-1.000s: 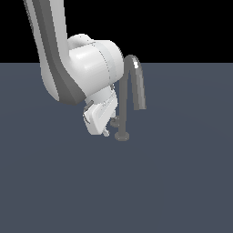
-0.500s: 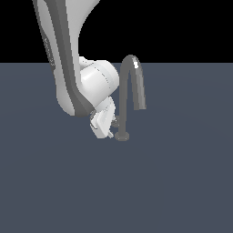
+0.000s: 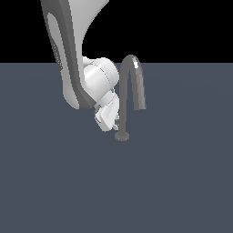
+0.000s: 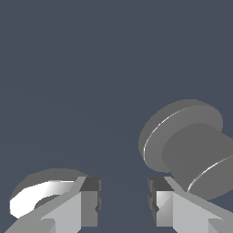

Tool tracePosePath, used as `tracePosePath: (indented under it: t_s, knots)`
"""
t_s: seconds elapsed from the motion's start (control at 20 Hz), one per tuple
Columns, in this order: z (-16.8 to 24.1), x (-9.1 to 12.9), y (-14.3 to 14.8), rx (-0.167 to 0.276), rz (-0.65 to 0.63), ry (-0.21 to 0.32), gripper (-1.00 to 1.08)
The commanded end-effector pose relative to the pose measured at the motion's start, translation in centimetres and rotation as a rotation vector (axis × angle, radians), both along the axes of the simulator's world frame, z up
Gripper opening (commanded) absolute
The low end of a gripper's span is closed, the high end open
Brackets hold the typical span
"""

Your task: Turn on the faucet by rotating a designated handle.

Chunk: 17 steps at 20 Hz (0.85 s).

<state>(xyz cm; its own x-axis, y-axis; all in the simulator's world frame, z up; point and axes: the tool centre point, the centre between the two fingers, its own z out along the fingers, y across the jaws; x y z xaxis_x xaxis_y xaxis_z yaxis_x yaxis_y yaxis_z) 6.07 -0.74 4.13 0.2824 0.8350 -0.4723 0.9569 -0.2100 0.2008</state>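
The faucet is a grey gooseneck pipe arched over, rising from a small round foot on the dark floor. My gripper hangs low, close against the pipe's lower part on the exterior view's left, just above the foot. In the wrist view the gripper is open with a narrow gap and nothing between its fingertips. A dark-grey round knob, the handle, lies just outside one fingertip, not in the gap. The handle is mostly hidden in the exterior view.
A pale round ring shape shows partly behind the other finger in the wrist view; I cannot tell what it is. The white arm leans in from the exterior view's upper left. The dark grey floor spreads around.
The arm's upper links have swung more upright and the wrist has shifted a little toward the pipe. The gripper stays low beside the faucet's foot. The faucet has not moved.
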Motion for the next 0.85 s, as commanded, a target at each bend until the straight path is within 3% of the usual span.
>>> tracePosePath:
  t_s: [0.0, 0.05, 0.1, 0.15, 0.2, 0.25, 0.35, 0.4, 0.45, 0.5, 0.55, 0.6, 0.65, 0.7, 0.75, 0.8]
  knots:
    - [-0.2, 0.2, -9.3, -0.087, -0.141, -0.002, 0.77]
    - [6.2, 4.2, -5.4, -0.059, -0.091, -0.085, -0.22]
    - [7.6, 4.0, -4.5, -0.051, -0.077, -0.109, -0.22]
    - [7.2, 1.9, -10.5, -0.097, -0.02, -0.041, 0.7]
    - [2.2, 1.9, -7.6, -0.144, 0.037, 0.027, 0.7]
    - [0.3, 4.8, -2.8, -0.127, 0.076, -0.064, 0.51]
    - [-0.2, 4.9, -3.0, -0.137, 0.079, -0.096, 0.56]
    - [-0.6, 5.3, 0.7, -0.114, 0.11, -0.12, 0.5]
    - [-1.1, 3.7, 6.4, -0.075, 0.167, -0.047, -0.53]
    - [-2.0, 3.6, 7.1, -0.068, 0.176, -0.035, -0.53]
    - [-3.5, 6.0, 2.3, -0.054, 0.083, -0.068, 0.21]
    - [-1.3, 5.5, -3.8, -0.04, -0.01, -0.102, 0.21]
    - [-1.5, 7.0, 0.2, -0.081, 0.072, -0.143, -0.72]
    - [-0.2, 6.8, 3.2, -0.101, 0.115, -0.164, -0.72]
    - [-0.5, 7.9, 2.0, -0.112, 0.126, -0.193, -0.64]
    - [-1.2, 7.9, 8.3, -0.055, 0.184, -0.191, 0.87]
